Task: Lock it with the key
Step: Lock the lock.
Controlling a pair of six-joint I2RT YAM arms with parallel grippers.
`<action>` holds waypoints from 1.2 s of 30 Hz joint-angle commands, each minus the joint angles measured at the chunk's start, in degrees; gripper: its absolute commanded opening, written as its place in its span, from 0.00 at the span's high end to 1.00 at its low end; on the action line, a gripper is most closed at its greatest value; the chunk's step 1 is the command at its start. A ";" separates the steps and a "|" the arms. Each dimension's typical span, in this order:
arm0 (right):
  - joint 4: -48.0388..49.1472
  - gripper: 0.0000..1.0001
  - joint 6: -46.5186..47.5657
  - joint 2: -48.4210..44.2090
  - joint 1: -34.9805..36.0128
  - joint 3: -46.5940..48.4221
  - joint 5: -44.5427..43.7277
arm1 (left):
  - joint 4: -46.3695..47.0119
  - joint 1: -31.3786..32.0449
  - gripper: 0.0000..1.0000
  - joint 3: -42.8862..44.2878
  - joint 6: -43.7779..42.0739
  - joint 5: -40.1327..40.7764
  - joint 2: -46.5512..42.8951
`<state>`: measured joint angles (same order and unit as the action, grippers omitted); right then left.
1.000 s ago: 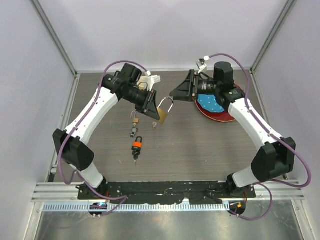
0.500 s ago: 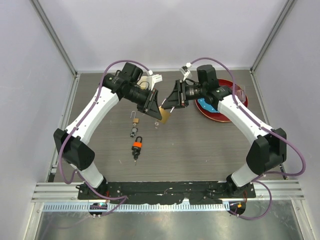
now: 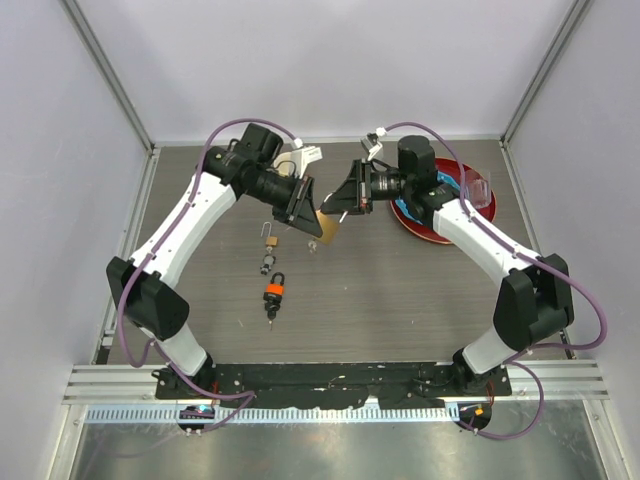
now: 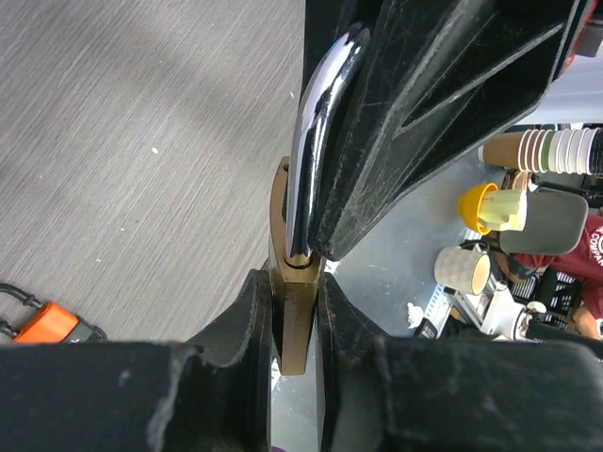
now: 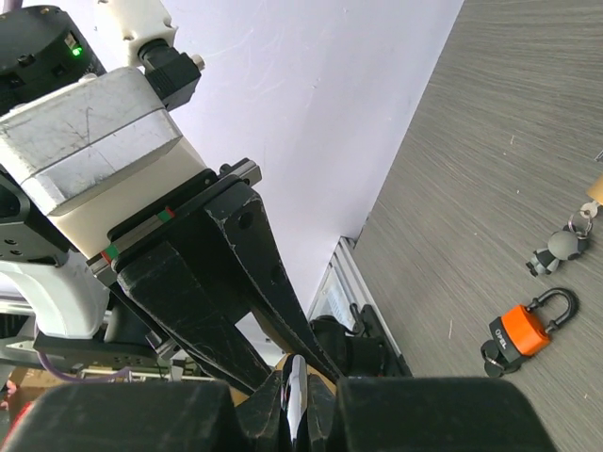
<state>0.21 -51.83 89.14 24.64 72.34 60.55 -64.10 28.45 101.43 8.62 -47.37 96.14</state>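
My left gripper (image 3: 316, 222) is shut on the body of a brass padlock (image 3: 329, 228), held above the table. In the left wrist view the brass body (image 4: 297, 315) sits pinched between my jaws (image 4: 295, 303), with its chrome shackle (image 4: 316, 141) pointing away. My right gripper (image 3: 336, 208) is shut on that shackle (image 5: 298, 391), coming in from the right. A key (image 3: 270, 239) on a ring with a small grey figure (image 3: 267, 265) lies on the table below the padlock, and it is also in the right wrist view (image 5: 592, 209).
An orange padlock (image 3: 275, 292) lies near the table's middle, its shackle towards the key ring; it also shows on the right (image 5: 521, 330). A red plate (image 3: 445, 237) holding a blue perforated disc (image 3: 411, 209) sits at the back right. Small keys hang from the brass padlock.
My right arm moved a little left to the brass padlock, and its jaws closed on the shackle. The left arm and padlock stayed put.
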 commanded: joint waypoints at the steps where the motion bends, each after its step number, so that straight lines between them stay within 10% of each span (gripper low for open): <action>1: 10.08 0.98 -5.29 -3.01 0.40 -0.09 -3.07 | 3.62 0.47 1.00 2.90 1.04 -5.98 -1.48; 7: 9.72 0.98 -6.44 -5.12 0.06 0.00 -7.37 | 7.49 -0.05 0.91 2.72 3.50 -1.51 -2.01; 17: 10.07 0.98 -13.99 -8.46 -4.16 2.20 -14.06 | 26.99 -4.19 0.33 -0.18 15.54 2.72 -6.22; 36: 12.10 0.98 -42.64 -12.68 -10.67 0.17 -18.63 | 56.88 -4.02 0.17 -1.41 28.03 9.76 -6.14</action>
<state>4.82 -85.12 80.60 14.13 70.96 42.15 -15.62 23.90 100.16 33.47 -37.04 89.27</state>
